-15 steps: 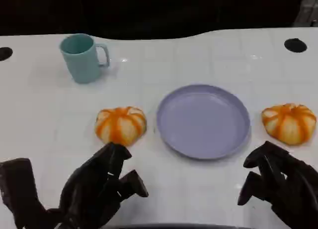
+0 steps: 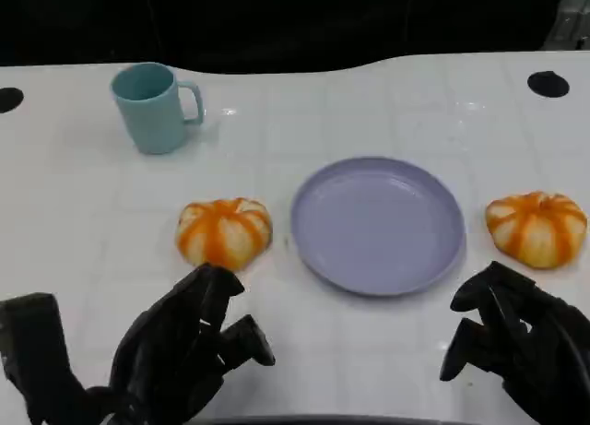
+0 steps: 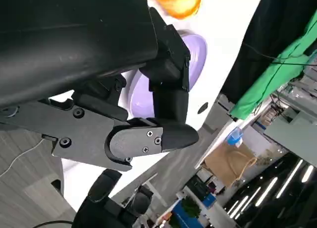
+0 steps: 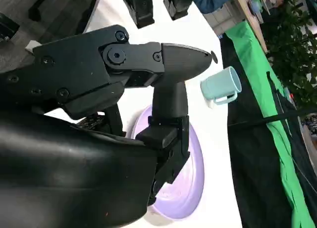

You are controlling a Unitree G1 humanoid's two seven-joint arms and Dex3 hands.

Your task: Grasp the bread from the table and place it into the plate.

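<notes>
Two orange-and-cream striped bread rolls lie on the white table: one bread roll just left of the lilac plate, the other bread roll at its right. The plate holds nothing. My left hand hovers near the front edge below the left roll, fingers apart, holding nothing. My right hand hovers at the front right, below the right roll, fingers apart, holding nothing. In the left wrist view a bread roll and the plate show past the fingers. The right wrist view shows the plate.
A teal mug stands at the back left, and the teal mug also shows in the right wrist view. Two dark round holes mark the table's far corners. The table's far edge meets a dark background.
</notes>
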